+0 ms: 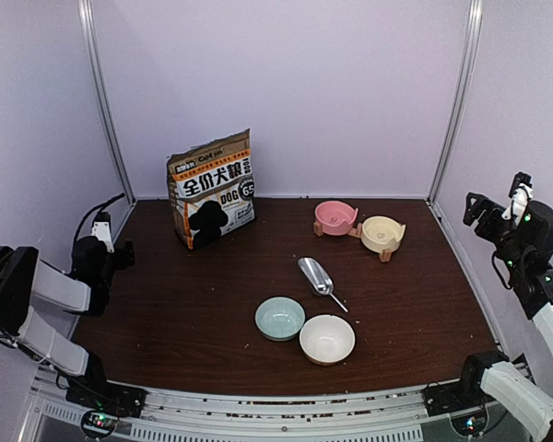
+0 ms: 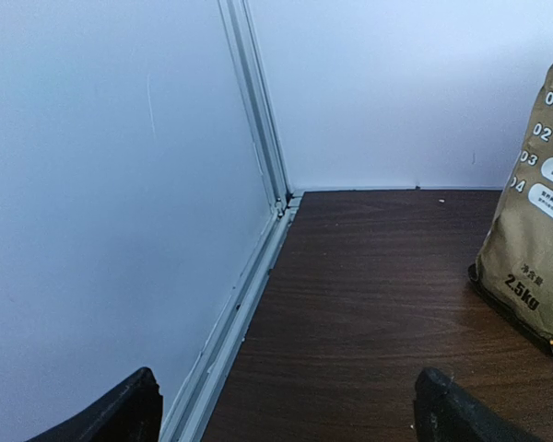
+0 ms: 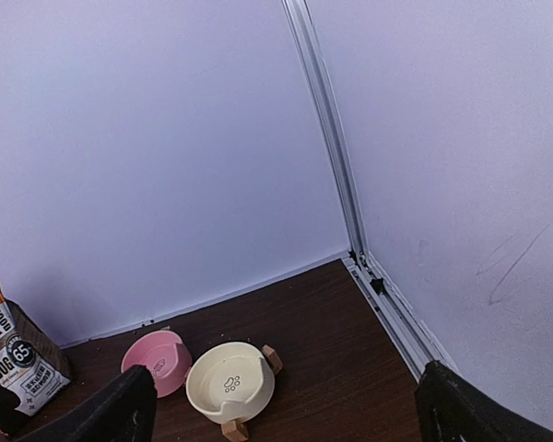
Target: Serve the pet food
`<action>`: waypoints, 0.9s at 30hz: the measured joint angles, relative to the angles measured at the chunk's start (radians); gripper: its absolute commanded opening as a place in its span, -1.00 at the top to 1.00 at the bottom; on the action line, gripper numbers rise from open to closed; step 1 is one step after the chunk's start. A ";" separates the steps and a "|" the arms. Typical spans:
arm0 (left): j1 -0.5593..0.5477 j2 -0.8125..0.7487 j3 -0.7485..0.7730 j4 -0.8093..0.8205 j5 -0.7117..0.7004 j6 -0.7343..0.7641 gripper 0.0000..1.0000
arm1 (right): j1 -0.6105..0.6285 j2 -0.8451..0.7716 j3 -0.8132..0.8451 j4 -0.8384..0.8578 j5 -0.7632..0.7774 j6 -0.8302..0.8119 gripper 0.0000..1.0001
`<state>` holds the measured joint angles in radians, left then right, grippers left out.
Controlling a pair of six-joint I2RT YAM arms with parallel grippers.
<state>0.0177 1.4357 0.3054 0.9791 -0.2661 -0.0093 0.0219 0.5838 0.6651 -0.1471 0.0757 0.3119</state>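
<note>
Only the top view shows the scoop (image 1: 315,274) in front of the bag (image 1: 211,189). The left pincer (image 2: 290,410) and right pincer (image 3: 290,405) are wide open, holding nothing.

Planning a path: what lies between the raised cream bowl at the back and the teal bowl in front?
Only the metal scoop, lying on the table, touching neither the raised cream bowl nor the teal bowl. The top view shows it.

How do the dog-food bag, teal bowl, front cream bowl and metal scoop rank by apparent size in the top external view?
1. Dog-food bag: clearly largest.
2. Front cream bowl and teal bowl: nearly alike; the cream one sits closer to the camera, so no ranking.
3. Metal scoop: smallest.
</note>
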 measured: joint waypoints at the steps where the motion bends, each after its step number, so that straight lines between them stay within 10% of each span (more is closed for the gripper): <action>1: 0.000 0.000 0.000 0.000 0.000 0.000 -0.96 | 0.000 0.000 0.000 0.000 0.000 -0.002 -1.00; 8: -0.016 -0.076 0.024 -0.119 -0.079 -0.006 -0.95 | 0.000 0.007 0.003 0.001 -0.001 -0.018 -1.00; 14: -0.038 -0.187 0.481 -0.755 -0.135 -0.133 -0.96 | 0.000 0.023 0.017 0.006 -0.011 -0.019 -1.00; 27: -0.139 0.098 1.134 -1.254 0.356 -0.058 -0.95 | 0.000 0.152 0.076 0.011 -0.183 0.013 -1.00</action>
<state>-0.1215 1.5341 1.4395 -0.2745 0.0895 -0.0669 0.0219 0.7357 0.7414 -0.1356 -0.1074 0.3244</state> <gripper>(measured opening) 0.976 1.000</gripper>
